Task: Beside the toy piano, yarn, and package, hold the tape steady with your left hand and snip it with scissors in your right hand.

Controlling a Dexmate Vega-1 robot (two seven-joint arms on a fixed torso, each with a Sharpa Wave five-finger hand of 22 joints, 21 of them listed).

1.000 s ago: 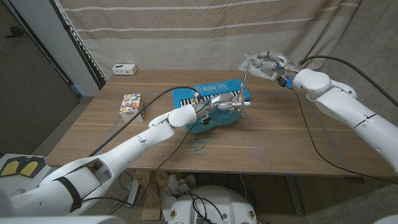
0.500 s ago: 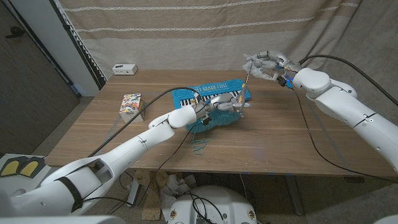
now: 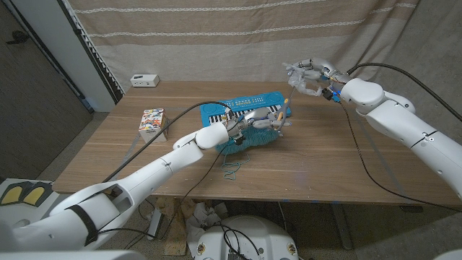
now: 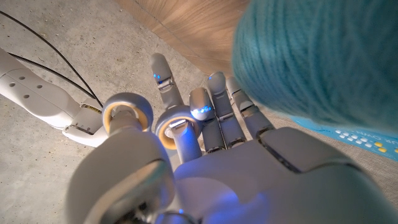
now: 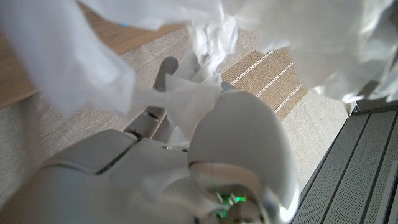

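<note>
Holding scissors (image 3: 278, 115) by piano (image 3: 245, 110), left hand (image 3: 261, 121) fingers in handles | right hand (image 3: 307, 75) beyond piano, gripping crumpled white stuff | cut pending

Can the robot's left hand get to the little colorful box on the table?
Probably yes. The colorful box stands alone on bare table on the left side, but the left robot hand is busy at the blue yarn by the piano.
</note>
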